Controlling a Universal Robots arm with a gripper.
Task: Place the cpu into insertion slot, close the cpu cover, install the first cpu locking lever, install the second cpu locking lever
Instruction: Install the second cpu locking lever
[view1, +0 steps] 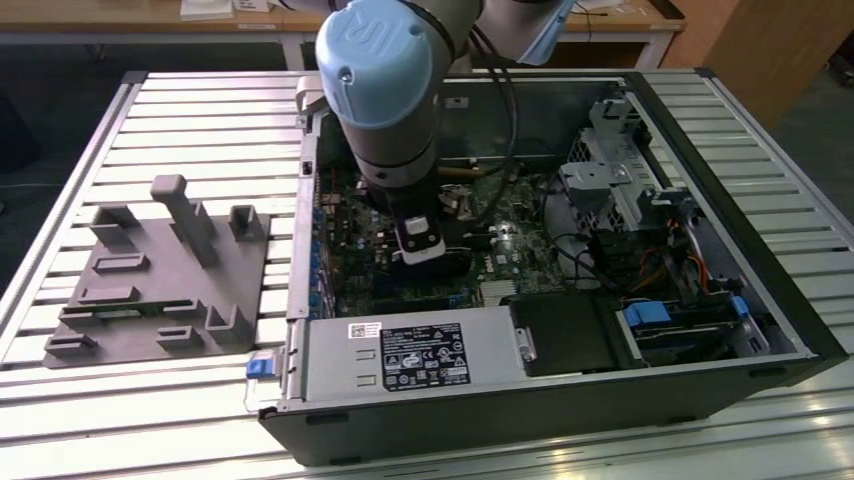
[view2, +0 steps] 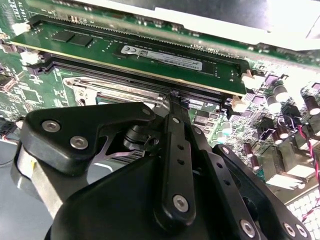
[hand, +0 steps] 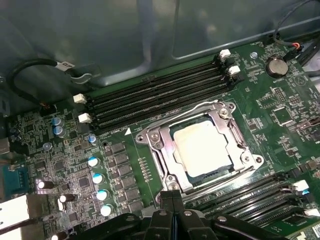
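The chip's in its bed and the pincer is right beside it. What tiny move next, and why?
Probably a small press on the lever end at the socket's corner: the cpu sits in its slot, the cpu cover lies flat around it, and the shut pincer hangs at that corner. I cannot tell if the levers are latched.

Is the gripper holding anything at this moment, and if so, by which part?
Nothing is held. The gripper has its fingers closed together with nothing between them, beside the socket where the cpu sits under the closed cpu cover.

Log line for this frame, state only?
cpu: seated in socket | cpu cover: closed over it | gripper: shut, at socket edge, holding nothing
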